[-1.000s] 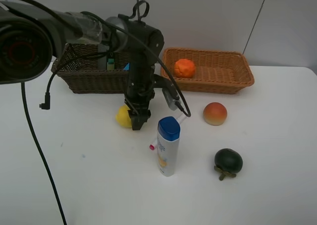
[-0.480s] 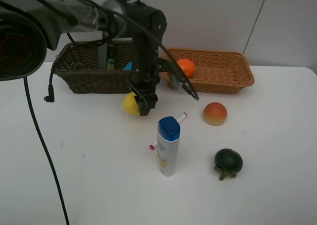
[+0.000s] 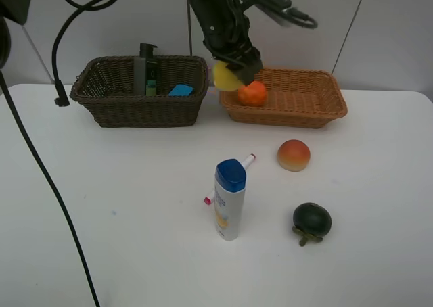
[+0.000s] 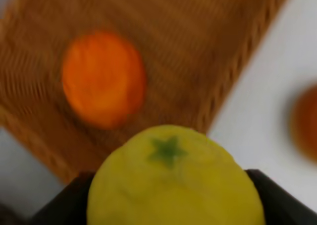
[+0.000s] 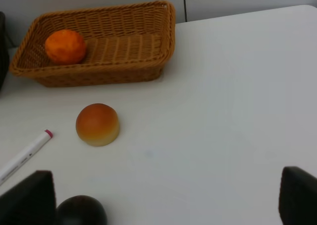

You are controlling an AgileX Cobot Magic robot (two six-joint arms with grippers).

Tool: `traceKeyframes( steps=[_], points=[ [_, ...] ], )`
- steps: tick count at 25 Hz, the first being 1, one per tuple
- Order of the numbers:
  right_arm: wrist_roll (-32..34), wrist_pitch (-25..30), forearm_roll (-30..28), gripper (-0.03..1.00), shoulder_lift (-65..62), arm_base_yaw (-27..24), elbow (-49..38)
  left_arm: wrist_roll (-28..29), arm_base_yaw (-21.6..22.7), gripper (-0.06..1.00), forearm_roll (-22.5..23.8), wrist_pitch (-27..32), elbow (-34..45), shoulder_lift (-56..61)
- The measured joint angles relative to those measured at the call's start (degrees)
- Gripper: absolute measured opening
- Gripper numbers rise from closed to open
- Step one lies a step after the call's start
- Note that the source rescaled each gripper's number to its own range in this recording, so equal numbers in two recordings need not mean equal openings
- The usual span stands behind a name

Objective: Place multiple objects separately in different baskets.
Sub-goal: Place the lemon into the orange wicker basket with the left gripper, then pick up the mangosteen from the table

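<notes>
White table [image 3: 101, 253] under a pale wall. Up in the air, left gripper [image 3: 237, 72] partway shut on yellow lemon [image 3: 225, 78], over the end of light orange-tan basket [image 3: 304, 114] nearest dark brown basket [image 3: 135, 111], just above orange [image 3: 252, 93] lying inside. Higher up, right gripper [image 5: 163, 197] spread wide, gripping nothing. On the table: red-yellow peach [image 3: 293, 155], dark mangosteen [image 3: 312, 220], upright white blue-capped bottle [image 3: 229, 202], pink-tipped white marker [image 3: 245, 162] lying behind that bottle.
</notes>
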State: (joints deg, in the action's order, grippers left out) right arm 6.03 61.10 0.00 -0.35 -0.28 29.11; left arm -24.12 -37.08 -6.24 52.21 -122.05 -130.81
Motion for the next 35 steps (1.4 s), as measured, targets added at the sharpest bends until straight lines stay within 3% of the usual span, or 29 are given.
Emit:
traceKeyframes(
  steps=[3, 6, 8, 13, 15, 17, 21, 25, 27, 31, 35],
  points=[
    [0.0, 0.0, 0.0, 1.0, 0.0, 0.0, 0.0, 0.2, 0.0, 0.47, -5.4, -18.3, 0.0, -2.1],
    [0.0, 0.0, 0.0, 1.0, 0.0, 0.0, 0.0, 0.4, 0.0, 0.47, -10.1, -32.1, 0.0, -5.8],
    [0.0, 0.0, 0.0, 1.0, 0.0, 0.0, 0.0, 0.4, 0.0, 0.47, -10.7, -37.6, 0.0, -8.8],
    [0.0, 0.0, 0.0, 1.0, 0.0, 0.0, 0.0, 0.1, 0.0, 0.5, -11.0, -43.9, 0.0, -14.8],
    [0.0, 0.0, 0.0, 1.0, 0.0, 0.0, 0.0, 1.0, 0.0, 0.76, -11.1, -45.9, 0.0, -16.1],
    [0.0, 0.0, 0.0, 1.0, 0.0, 0.0, 0.0, 2.0, 0.0, 0.93, -11.1, -46.6, 0.0, -16.2],
    [0.0, 0.0, 0.0, 1.0, 0.0, 0.0, 0.0, 3.1, 0.0, 1.0, -11.3, -47.5, -0.4, -16.2],
    [0.0, 0.0, 0.0, 1.0, 0.0, 0.0, 0.0, 4.5, 0.0, 1.0, -11.3, -44.0, -3.2, -16.2],
    [0.0, 0.0, 0.0, 1.0, 0.0, 0.0, 0.0, 5.9, 0.0, 1.0, -11.3, -38.5, -5.9, -16.2],
    [0.0, 0.0, 0.0, 1.0, 0.0, 0.0, 0.0, 14.0, 0.7, 1.0, -10.8, -18.5, -14.9, -16.2],
    [0.0, 0.0, 0.0, 1.0, 0.0, 0.0, 0.0, 21.6, 1.9, 1.0, -5.7, 9.4, -24.7, -16.2]
  ],
)
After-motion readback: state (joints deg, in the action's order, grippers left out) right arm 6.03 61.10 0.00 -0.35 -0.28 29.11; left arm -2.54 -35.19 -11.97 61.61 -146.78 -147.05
